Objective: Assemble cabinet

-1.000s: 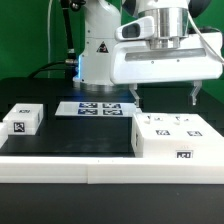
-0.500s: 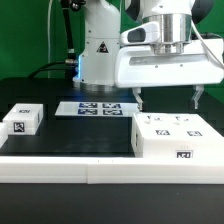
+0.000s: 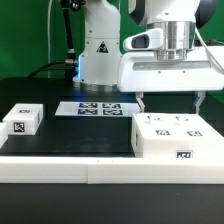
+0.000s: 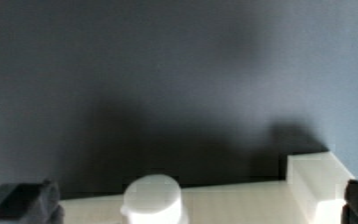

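While one tool gapes, one cabinet and one block rest.

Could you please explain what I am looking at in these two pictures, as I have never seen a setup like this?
This is a single robot arm with a two-finger gripper, putting a small cabinet together from loose parts. One picture comes from a camera standing off the arm and shows the whole scene. The other comes from a camera on the wrist and looks down past the fingers at the dark table and the white edge of a part.

On the black table lie a large white case beneath the gripper, a small white block on the exterior view's left, and a flat marker board at the back. A long white rail runs along the front. The gripper is open and holds nothing.
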